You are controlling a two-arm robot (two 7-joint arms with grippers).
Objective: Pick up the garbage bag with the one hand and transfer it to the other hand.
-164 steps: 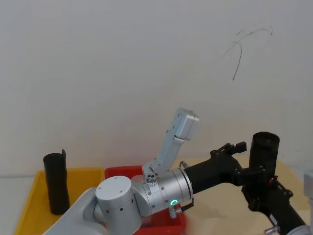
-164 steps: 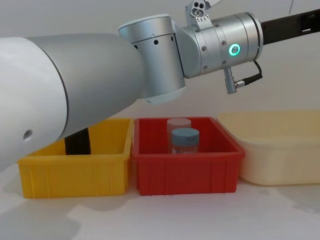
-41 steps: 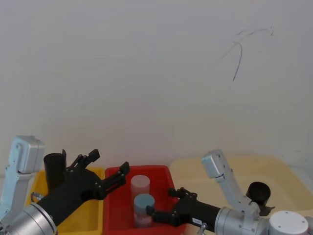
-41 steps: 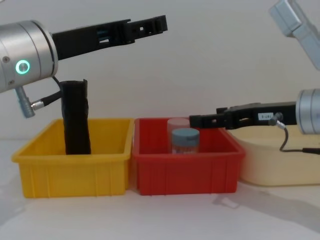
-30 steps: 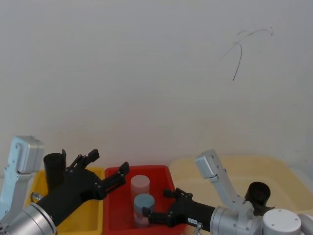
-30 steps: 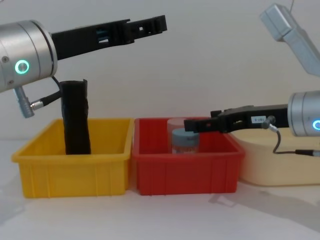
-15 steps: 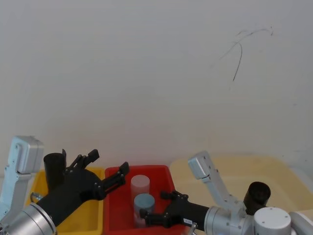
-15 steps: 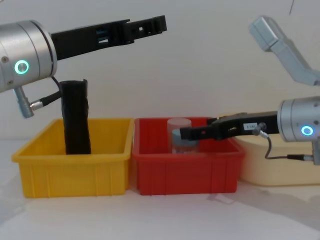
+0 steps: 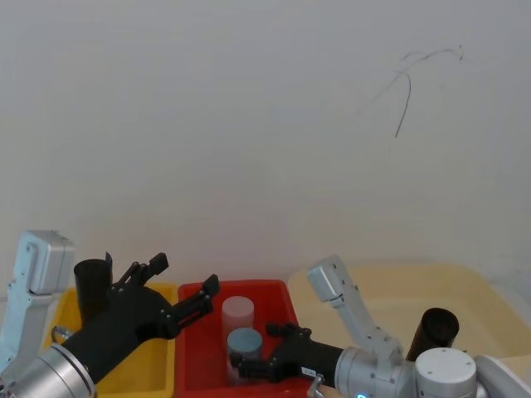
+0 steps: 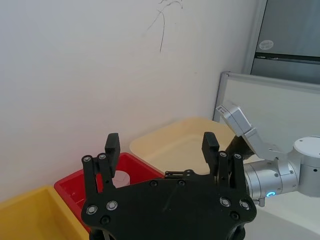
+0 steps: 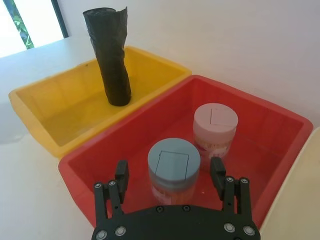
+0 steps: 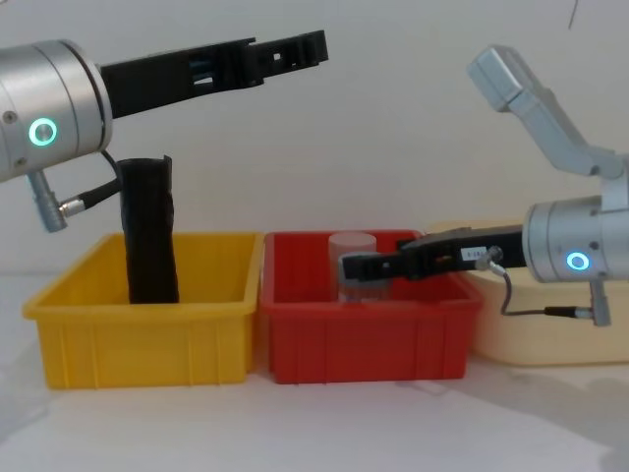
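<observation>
- Your right gripper (image 11: 170, 172) has crept leftward and lower over the last second; its fingers, spread wide, now straddle the blue-lidded jar (image 11: 173, 161) in the red bin (image 12: 369, 339).
- The garbage bag (image 12: 150, 231), held between both grippers earlier, now stands at the cream tray; another black roll stands upright, untouched, in the yellow bin (image 12: 147, 334) at left.
- Your left gripper (image 10: 162, 147) stays raised, fingers spread.
- A cream tray (image 12: 550, 324) sits right; a white wall (image 9: 249, 124) is behind.

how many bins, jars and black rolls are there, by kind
bins: 3 (yellow bin, red bin, cream bin)
jars: 2 (blue-lidded jar, pink-lidded jar)
black rolls: 2 (garbage bag, second roll)
total: 7
</observation>
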